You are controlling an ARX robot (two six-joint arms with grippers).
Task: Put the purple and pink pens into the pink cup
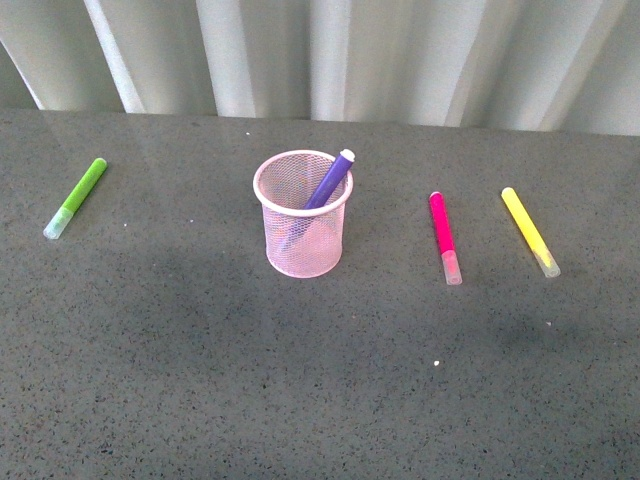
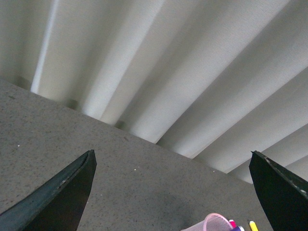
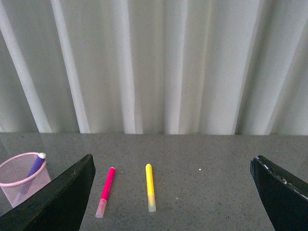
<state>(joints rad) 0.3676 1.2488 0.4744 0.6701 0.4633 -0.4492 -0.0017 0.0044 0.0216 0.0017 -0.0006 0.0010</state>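
Observation:
The pink cup stands upright on the dark table, mid-left. The purple pen leans inside it, one end above the rim. The pink pen lies flat to the cup's right, pale cap toward me. In the right wrist view the cup, purple pen and pink pen show ahead of my right gripper, which is open and empty. My left gripper is open and empty; the cup's rim shows at that view's lower edge. Neither arm shows in the front view.
A yellow marker lies right of the pink pen, also in the right wrist view. A lime green marker lies far left. A pleated pale curtain backs the table.

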